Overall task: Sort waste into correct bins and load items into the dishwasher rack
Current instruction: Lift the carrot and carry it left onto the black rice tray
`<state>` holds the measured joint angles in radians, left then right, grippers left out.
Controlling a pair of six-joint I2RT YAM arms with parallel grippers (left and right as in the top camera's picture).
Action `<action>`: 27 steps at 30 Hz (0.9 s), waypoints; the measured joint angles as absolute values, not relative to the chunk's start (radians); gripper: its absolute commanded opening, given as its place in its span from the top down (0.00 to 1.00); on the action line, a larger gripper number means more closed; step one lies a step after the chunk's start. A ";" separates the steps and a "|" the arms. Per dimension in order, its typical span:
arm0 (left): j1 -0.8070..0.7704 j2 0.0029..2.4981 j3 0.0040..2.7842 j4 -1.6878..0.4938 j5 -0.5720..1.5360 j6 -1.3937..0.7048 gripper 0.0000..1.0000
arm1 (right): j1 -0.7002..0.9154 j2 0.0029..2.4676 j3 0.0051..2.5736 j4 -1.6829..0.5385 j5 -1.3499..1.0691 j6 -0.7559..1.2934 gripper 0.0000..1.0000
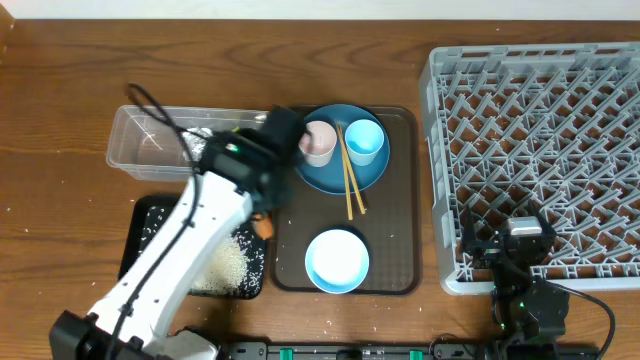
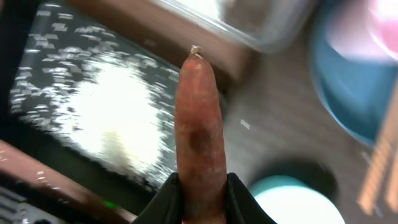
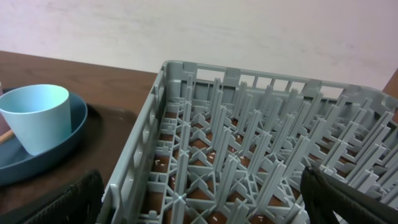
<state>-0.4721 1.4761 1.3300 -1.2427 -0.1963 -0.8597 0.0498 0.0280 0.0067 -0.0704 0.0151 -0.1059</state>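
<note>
On the left I see the clear tub (image 1: pixel 150 140), and nearer me the black tray (image 1: pixel 145 215) with rice (image 1: pixel 232 262) heaped in it. My left gripper (image 2: pixel 200 200) is pinching the sausage by one end, above the black tray's edge beside the brown tray (image 1: pixel 400 220). The plate (image 1: pixel 320 175) and bowl (image 1: pixel 337 260) sit there. Far right, my right gripper (image 3: pixel 199 211) hangs spread wide at the rack (image 1: pixel 560 120).

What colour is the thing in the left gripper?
Orange-brown sausage; left wrist view shows it best.
</note>
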 measured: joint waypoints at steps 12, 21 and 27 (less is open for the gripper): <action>-0.245 1.476 1.041 -1.055 -0.213 -0.887 0.85 | 0.050 0.028 0.007 -0.071 0.015 -0.106 0.01; -0.179 1.476 0.880 -0.881 -0.133 -0.894 0.83 | 0.050 0.028 0.007 -0.070 0.015 -0.106 0.01; -0.177 1.476 0.875 -0.859 -0.095 -0.891 0.60 | 0.050 0.028 0.007 -0.070 0.015 -0.106 0.01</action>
